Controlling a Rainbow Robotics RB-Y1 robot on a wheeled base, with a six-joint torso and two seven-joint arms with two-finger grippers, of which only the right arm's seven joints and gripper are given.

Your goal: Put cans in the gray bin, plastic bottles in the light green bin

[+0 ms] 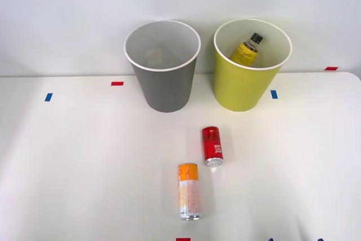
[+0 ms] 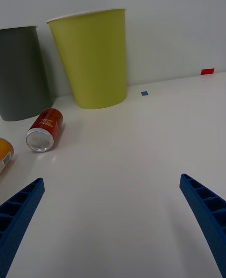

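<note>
— What lay before you, biggest things first?

— The white surface [image 1: 84, 167] spread wide under everything. At its far edge, against the pale wall, stood the gray bin [image 1: 163, 86] and, to its right, the light green bin [image 1: 243, 83], both upright with white rims, close together but not touching. From my wrist the light green bin [image 2: 92, 57] rose tall beside the gray bin [image 2: 19, 71].

— Was anything in them?

— The plastic bottle [image 1: 247, 50] leaned inside the light green bin, yellow label showing, black cap up toward the rim. The gray bin showed me only its white inside.

— And the cans?

— Both lay on their sides on the surface, in front of the bins. The taller orange-topped can [image 1: 189, 191] lay nearest me, orange end pointing toward the bins, silver end toward me. The short red can [image 1: 212, 145] lay between it and the bins, a little to the right, apart from the other can. From my wrist the red can [image 2: 44, 130] turned its silver end toward me, and an edge of the orange-topped can [image 2: 4, 153] peeked in beside it.

— Your claw?

— My right claw [image 2: 113, 221] hung low over bare surface, its blue ribbed fingers [image 2: 207, 212] spread wide apart, gripping nothing, well clear of the cans.

— Anything smaller?

— Small tape marks: a red one [image 1: 117, 83] left of the gray bin, a blue one [image 1: 273, 94] beside the light green bin.
</note>
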